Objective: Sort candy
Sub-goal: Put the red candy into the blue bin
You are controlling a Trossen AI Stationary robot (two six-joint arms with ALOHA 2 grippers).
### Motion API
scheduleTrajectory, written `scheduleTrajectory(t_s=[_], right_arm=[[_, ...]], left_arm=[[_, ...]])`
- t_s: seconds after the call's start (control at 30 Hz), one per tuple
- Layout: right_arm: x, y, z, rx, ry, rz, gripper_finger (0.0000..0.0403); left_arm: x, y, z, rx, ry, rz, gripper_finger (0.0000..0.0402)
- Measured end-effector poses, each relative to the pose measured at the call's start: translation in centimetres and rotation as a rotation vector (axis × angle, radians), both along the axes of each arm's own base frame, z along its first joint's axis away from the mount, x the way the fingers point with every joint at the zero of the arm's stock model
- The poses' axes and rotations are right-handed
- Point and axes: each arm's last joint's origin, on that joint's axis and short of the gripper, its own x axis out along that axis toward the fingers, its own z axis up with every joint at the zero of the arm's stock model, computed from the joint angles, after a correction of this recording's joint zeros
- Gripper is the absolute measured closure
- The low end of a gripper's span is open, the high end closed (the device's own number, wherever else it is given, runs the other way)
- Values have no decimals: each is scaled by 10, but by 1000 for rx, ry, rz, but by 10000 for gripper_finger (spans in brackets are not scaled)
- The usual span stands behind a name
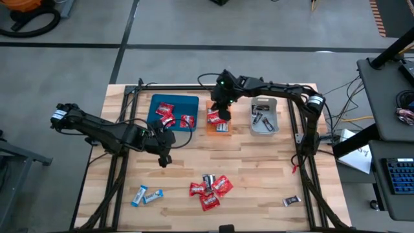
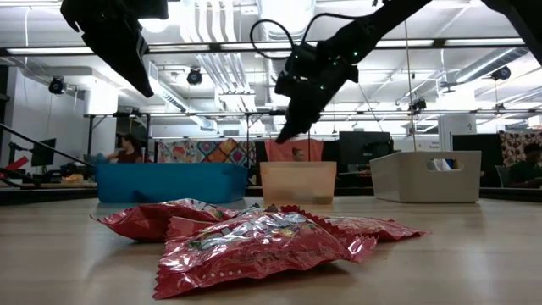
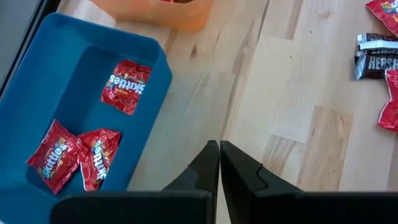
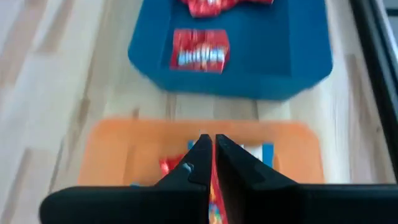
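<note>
Three red sweets [image 3: 127, 84] lie in the blue tray [image 1: 173, 111]. The orange tray [image 1: 218, 121] holds a red sweet [image 1: 212, 116] and a blue-and-white one [image 1: 223, 127]. Dark sweets [image 1: 262, 118] lie in the grey tray [image 1: 264, 116]. Loose candy rests on the table: a red heap [image 1: 210, 189] with a dark one [image 1: 208, 178], blue-and-white ones [image 1: 147, 195], and a dark one [image 1: 292, 201]. My right gripper [image 4: 209, 146] hangs shut above the orange tray; nothing hangs from it in the low view. My left gripper [image 3: 219, 149] is shut over bare wood beside the blue tray.
The three trays stand in a row at the table's far side. Black frame rails [image 1: 120, 175] run along the left and right edges. Bare wood lies between the trays and the loose candy near the front edge.
</note>
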Motion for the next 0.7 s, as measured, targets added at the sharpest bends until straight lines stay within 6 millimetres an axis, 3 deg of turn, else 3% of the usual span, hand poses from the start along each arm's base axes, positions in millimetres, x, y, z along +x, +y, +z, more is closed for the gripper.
scheduleTrajectory(t_s=[0.17, 0.4, 0.5, 0.7], right_arm=[[-4, 11, -8, -39, 102, 72, 338], [-2, 27, -17, -63, 185, 62, 213], [1, 32, -22, -154, 217, 21, 169], [-1, 31, -32, -193, 228, -9, 129]], left_arm=[[0, 0, 0, -2, 0, 3, 402], [0, 0, 0, -1, 0, 2, 402], [0, 0, 0, -1, 0, 1, 402], [0, 0, 0, -2, -4, 2, 402]])
